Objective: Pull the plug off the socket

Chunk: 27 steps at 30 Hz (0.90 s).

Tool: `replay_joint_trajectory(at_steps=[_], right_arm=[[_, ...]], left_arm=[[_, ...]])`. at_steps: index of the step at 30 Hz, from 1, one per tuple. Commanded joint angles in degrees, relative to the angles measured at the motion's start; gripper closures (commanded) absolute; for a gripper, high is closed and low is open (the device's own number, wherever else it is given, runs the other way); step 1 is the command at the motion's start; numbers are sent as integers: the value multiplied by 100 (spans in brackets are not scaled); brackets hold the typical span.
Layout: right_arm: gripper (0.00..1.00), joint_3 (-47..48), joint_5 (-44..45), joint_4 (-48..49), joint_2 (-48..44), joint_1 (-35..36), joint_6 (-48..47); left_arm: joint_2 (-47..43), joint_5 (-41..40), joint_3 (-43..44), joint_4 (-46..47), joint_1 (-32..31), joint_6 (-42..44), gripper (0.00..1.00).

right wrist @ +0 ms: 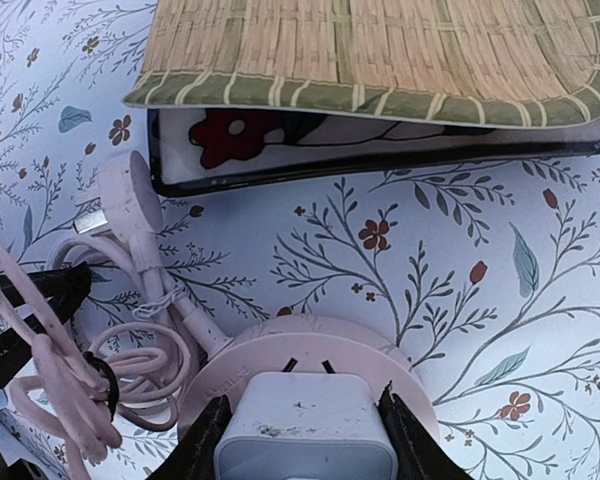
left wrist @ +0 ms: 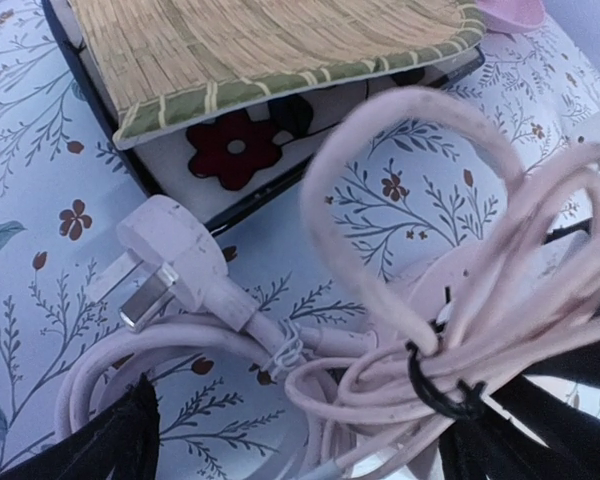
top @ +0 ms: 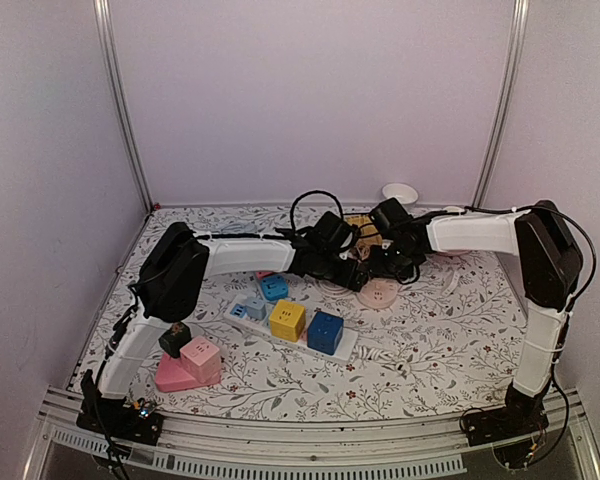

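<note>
Top external: left arm and right arm reach inward; right pincer clasps plug on socket; left pincer straddles cord, grip cannot be told.

On my feed there's a woven mat lying on a dark-rimmed tray with a red flower print. Nearer the bases, a white power strip carries a yellow cube, a blue cube and a light blue cube. There's a pink block at the left and a white bowl by the back wall.
</note>
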Motion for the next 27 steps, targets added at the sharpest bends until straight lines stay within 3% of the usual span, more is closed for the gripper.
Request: replay_joint_trajectory(at_steps=[1,13,23,27], right_arm=[[89,77,24,806,-553,169,-92],[89,-2,190,867,-600,377,-244],[89,-109,-477,942,-651,-139,190],[89,144,-147,850,-633,138,-112]], left_arm=[[351,-226,-330,-823,50,108,3],[403,-175,-333,-833,74,90,3],[394,-223,-494,-820,48,72,3],[410,-320,-524,-856,40,64,3]])
